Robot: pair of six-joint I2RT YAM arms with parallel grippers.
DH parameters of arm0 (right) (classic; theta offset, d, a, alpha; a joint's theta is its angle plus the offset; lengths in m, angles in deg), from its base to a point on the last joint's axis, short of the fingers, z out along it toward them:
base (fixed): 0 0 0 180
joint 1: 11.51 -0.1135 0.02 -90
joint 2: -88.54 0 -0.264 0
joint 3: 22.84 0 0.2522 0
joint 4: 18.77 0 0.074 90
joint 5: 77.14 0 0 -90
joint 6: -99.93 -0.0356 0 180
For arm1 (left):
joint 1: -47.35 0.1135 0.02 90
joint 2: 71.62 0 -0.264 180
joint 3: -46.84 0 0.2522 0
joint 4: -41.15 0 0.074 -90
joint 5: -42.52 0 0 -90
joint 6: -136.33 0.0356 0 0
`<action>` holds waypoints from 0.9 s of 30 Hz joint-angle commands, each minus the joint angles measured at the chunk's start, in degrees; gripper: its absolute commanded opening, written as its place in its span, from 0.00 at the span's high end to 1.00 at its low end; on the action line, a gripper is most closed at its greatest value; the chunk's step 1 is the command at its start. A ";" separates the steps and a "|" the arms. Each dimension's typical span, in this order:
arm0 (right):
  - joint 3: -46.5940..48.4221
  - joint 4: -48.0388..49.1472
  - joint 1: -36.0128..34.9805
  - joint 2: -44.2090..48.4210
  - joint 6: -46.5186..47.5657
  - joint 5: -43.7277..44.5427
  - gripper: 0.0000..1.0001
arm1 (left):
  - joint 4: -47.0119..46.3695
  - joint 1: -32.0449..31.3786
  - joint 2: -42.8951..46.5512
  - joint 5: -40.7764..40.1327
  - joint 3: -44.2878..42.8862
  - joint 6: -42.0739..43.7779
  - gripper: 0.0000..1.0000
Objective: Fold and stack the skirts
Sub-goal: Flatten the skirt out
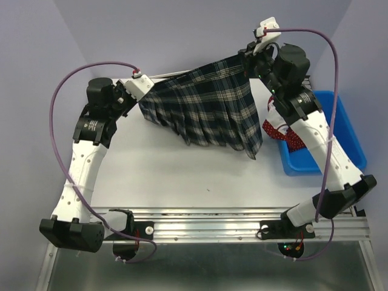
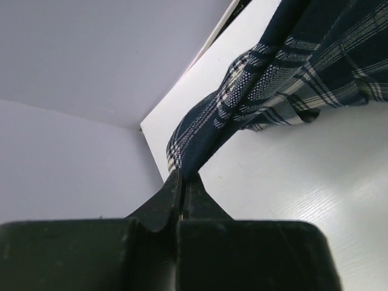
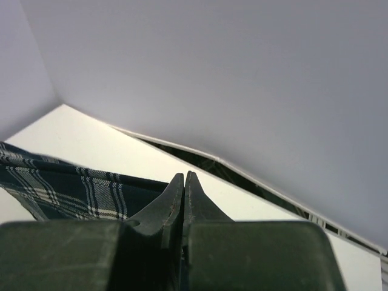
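Note:
The plaid skirt [image 1: 209, 109] hangs stretched between my two grippers above the white table [image 1: 157, 176], its hem drooping toward the table at the right. My left gripper [image 1: 145, 91] is shut on its left waist corner; in the left wrist view the cloth [image 2: 285, 79] runs out from the closed tips [image 2: 180, 176]. My right gripper [image 1: 247, 56] is shut on the right corner, held higher; its wrist view shows closed jaws [image 3: 183, 176] with plaid [image 3: 60, 188] at the left. The red polka-dot skirt [image 1: 292, 137] lies bunched in the blue bin, partly hidden by the right arm.
The blue plastic bin [image 1: 348, 130] sits at the table's right edge under the right arm. Grey walls close in the back and sides. A metal rail [image 1: 212, 221] with the arm bases runs along the near edge.

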State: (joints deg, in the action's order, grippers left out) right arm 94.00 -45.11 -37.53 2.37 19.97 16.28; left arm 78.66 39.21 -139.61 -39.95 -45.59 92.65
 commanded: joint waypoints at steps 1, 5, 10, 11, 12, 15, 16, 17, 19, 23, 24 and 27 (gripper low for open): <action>-0.61 4.58 1.32 5.48 1.20 4.66 0.99 | 10.53 1.46 3.03 -5.24 -6.04 2.01 1.00; -1.05 5.46 1.32 5.23 1.12 4.23 0.99 | 11.06 1.46 2.16 -5.60 -9.39 1.57 1.00; -3.51 12.73 2.72 -0.03 2.17 3.18 0.99 | 5.71 1.46 -3.46 -5.95 -9.21 1.93 1.00; -3.25 14.58 2.73 -1.27 2.35 2.21 0.99 | 3.87 1.46 -4.86 -5.95 -9.65 1.84 1.00; -2.03 15.64 3.51 -2.67 2.18 1.86 0.99 | 3.15 1.46 -8.27 -5.69 -11.74 1.58 1.00; 3.40 19.07 5.89 -9.43 2.44 0.19 0.99 | 1.13 1.46 -16.43 -5.25 -19.02 0.00 1.00; 5.26 19.87 6.42 -11.28 2.44 -0.08 0.99 | 0.60 1.46 -18.74 -5.33 -21.15 -0.62 1.00; 7.37 21.27 7.64 -15.22 2.26 -1.04 0.99 | -0.71 1.55 -20.76 -5.77 -23.52 -1.58 1.00; 15.68 21.89 8.70 -19.54 1.56 -2.18 0.99 | -1.86 1.64 -27.68 -6.82 -32.18 -2.55 1.00; 30.98 22.42 10.11 -28.95 1.20 -5.26 0.99 | 0.32 2.60 -39.48 -9.09 -54.43 -4.58 1.00; 33.64 22.42 10.63 -31.66 1.21 -5.79 0.99 | 1.20 2.60 -43.25 -9.37 -62.57 -4.23 1.00; 35.44 24.00 11.17 -32.40 0.94 -10.26 0.99 | 0.17 2.60 -43.03 -10.17 -62.33 -3.61 1.00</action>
State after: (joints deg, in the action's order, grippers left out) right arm 122.35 -31.41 -27.70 -33.11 20.54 9.11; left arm 83.01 40.37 -187.34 -45.61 -102.51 89.55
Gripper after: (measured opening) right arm 0.022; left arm 0.037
